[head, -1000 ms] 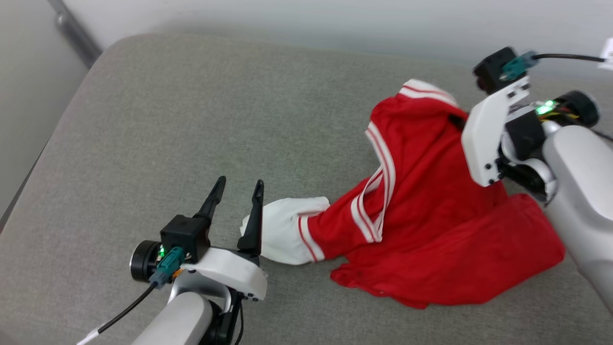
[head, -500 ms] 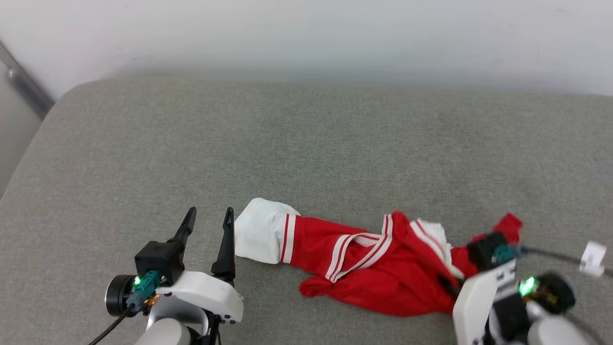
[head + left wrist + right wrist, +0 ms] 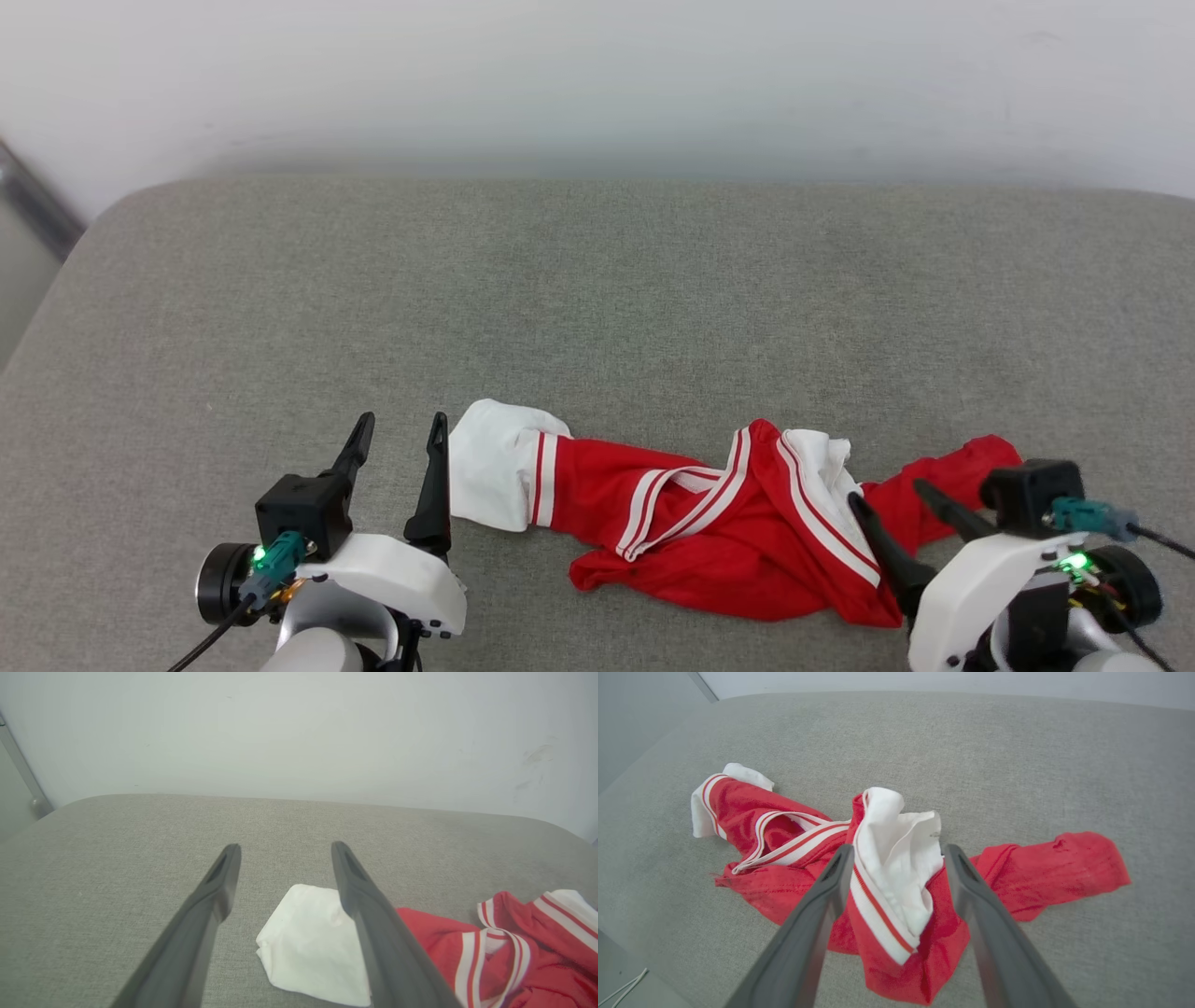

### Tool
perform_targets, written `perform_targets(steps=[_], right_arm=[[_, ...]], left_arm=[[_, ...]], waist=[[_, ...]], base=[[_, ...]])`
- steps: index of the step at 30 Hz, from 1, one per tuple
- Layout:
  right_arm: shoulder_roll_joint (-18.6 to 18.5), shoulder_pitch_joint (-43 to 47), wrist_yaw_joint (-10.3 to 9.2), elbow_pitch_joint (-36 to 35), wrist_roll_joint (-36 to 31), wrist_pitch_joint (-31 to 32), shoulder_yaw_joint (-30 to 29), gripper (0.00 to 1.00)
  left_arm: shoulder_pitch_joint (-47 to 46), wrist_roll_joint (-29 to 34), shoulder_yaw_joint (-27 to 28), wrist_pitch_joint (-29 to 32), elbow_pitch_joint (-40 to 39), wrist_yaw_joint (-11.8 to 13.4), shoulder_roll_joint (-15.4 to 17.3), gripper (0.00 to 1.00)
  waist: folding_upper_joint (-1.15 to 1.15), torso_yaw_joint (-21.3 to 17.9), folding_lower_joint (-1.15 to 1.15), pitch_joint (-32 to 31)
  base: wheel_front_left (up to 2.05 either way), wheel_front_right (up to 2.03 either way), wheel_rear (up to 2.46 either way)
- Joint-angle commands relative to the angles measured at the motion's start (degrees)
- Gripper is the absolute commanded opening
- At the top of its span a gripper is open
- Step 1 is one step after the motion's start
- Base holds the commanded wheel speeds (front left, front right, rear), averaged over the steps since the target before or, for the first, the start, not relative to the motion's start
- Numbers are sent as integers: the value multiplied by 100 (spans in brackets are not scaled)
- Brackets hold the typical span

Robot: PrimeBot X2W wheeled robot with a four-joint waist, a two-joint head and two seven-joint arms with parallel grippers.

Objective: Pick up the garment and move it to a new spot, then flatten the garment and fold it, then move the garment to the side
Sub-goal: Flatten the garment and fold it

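I see the garment [image 3: 728, 541] lying bunched on the grey cushion [image 3: 597, 299]; flattening, folding, moving aside all remain. Left fingers [image 3: 433, 481] and right fingers [image 3: 887, 551] spread wide, empty.

Backdrop is a big grey woven-fabric cushion [image 3: 597, 308] with rounded corners, sitting right up against a plain off-white wall [image 3: 597, 75] that has a couple of faint scuff marks [image 3: 532, 756] on it. A grey metal-looking bar [image 3: 33, 210] runs diagonally down the wall by the cushion's left corner. Off the cushion's edge, a thin white cord [image 3: 621, 987] lies on what's probably the floor, kinda hard to tell.
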Motion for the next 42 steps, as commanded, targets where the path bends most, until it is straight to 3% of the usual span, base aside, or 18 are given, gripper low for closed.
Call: perform_targets(steps=[1,6,11,21,22,23,24,32,37,42], right_arm=[[-57,-138,-4,-20,10,125,-139,100],[-438,-639,-3,293,301,893,-242,100],[-933,-1286,-3,808,636,1554,126,100],[-1217,-2115,-4,1863,1354,2217,1004,100],[-1236,-2171,-3,1930,1400,2285,1056,42],[-1236,-2171,-3,1930,1400,2285,1056,42],[-1307,-2328,-4,1981,1481,2209,1129,0],[-1570,-2567,-3,1451,1285,1762,1054,0],[-1654,-2293,-4,901,1053,1608,436,0],[-1382,-1506,-4,494,814,1508,-727,0]], left_arm=[[27,-6,-2,22,-29,10,13,100],[-112,38,-38,25,-68,-16,-6,100],[-302,78,-118,-7,2,-106,-88,100],[-553,101,-170,-82,171,-207,-242,100],[-563,99,-170,-85,193,-223,-249,100],[-563,99,-170,-85,193,-223,-249,100],[-572,92,-162,-118,258,-226,-280,100],[-441,58,-101,-165,349,-215,-250,100],[-370,51,-83,-175,322,-183,-223,100],[-278,16,-63,-185,322,-170,-199,100]], waist=[[0,2,0,23],[0,62,0,189],[0,241,0,415],[0,484,0,740],[0,492,0,743],[0,492,0,743],[0,502,0,732],[0,327,0,537],[0,170,0,443],[0,78,0,322]], base=[[0,0,0],[0,0,0],[0,0,0],[0,0,0],[0,0,0],[0,0,0],[0,0,0],[0,0,0],[0,0,0],[0,0,0]])
